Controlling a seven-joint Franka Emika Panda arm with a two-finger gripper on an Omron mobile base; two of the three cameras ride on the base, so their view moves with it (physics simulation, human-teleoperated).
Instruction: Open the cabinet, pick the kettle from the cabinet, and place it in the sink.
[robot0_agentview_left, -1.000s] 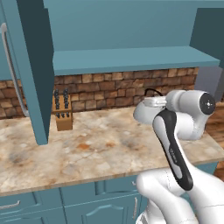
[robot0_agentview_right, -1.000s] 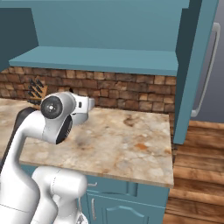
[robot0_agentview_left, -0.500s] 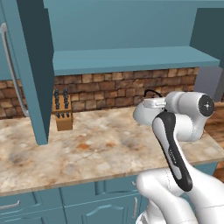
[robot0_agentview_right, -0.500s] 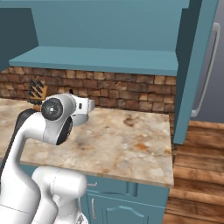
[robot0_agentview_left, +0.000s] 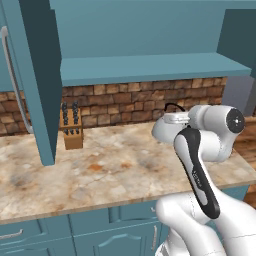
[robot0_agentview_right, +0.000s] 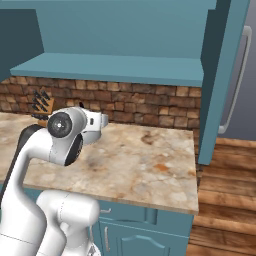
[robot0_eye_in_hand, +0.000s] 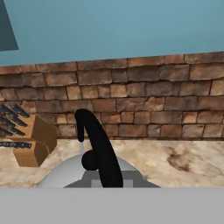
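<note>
Most of the kettle (robot0_eye_in_hand: 87, 173) I see is cut off low in hand view; tool (robot0_eye_in_hand: 105, 181) clamped on its black handle.

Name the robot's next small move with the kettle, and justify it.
Probably carry the kettle away toward the sink. The claw is shut on its black handle, the cabinet door hangs open, and the kettle is already out over the counter. I see no sink here.

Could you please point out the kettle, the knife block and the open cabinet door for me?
kettle (robot0_eye_in_hand: 98, 153), hand view, black looped handle.
knife block (robot0_agentview_left: 72, 132), left base view, wooden front face.
cabinet door (robot0_agentview_left: 37, 90), left base view, teal panel.
</note>
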